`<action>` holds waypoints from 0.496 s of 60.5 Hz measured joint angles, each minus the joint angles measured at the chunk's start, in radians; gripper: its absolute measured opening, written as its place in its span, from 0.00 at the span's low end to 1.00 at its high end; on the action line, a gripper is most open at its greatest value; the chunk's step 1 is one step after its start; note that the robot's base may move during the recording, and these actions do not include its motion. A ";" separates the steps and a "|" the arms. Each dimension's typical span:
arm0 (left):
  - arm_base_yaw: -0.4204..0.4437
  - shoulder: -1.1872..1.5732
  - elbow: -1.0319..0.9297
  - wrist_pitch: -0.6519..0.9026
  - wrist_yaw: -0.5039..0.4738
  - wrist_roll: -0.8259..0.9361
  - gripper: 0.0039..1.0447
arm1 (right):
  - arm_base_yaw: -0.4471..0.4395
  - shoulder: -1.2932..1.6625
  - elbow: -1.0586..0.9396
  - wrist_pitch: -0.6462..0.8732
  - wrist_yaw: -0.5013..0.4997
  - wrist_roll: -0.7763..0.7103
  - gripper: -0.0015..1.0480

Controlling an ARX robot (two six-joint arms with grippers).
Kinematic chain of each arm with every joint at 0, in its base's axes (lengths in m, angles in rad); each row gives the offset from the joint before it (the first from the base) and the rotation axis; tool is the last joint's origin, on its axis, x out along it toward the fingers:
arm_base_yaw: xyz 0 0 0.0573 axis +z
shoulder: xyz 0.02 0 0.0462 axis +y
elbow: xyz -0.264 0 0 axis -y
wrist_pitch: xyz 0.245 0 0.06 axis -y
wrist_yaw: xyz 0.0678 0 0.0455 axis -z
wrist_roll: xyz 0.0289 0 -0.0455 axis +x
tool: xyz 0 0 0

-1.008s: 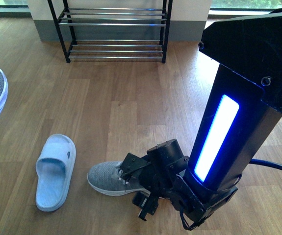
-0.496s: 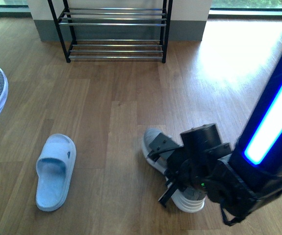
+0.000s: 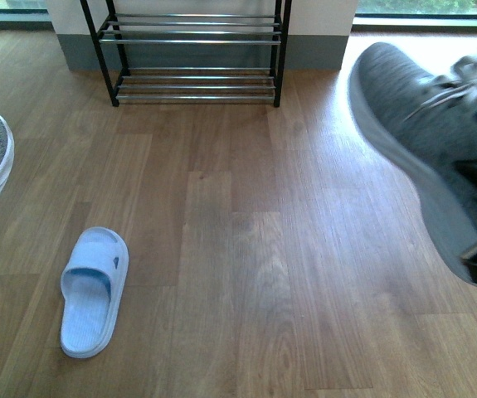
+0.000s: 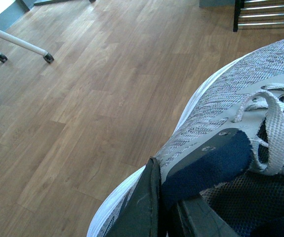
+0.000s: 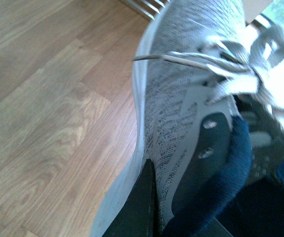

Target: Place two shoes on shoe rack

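Clamps left gripper (image 4: 169, 212) on navy collar of left sneaker (image 4: 216, 108), right gripper (image 5: 169, 219) on collar of right sneaker (image 5: 181, 94). Holds both well short of shoe rack (image 3: 192, 50), one toward each side. Counts one rack, two sneakers, one pale blue slipper (image 3: 93, 290) on floor (image 3: 238, 249) before rack's left end. Finds white caster legs (image 4: 16, 41) in left wrist view only, whole rack width in front view.

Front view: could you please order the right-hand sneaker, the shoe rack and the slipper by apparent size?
1. Grey sneaker and shoe rack: alike; sneaker is close to camera, rack cropped.
2. Blue slipper.
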 joint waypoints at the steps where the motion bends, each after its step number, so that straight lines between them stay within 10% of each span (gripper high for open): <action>1: 0.000 0.000 0.000 0.000 0.000 0.000 0.01 | -0.002 -0.026 -0.010 -0.008 0.000 0.000 0.01; 30: 0.000 0.000 0.000 0.000 0.000 0.000 0.01 | -0.095 -0.874 -0.228 -0.425 -0.065 0.108 0.01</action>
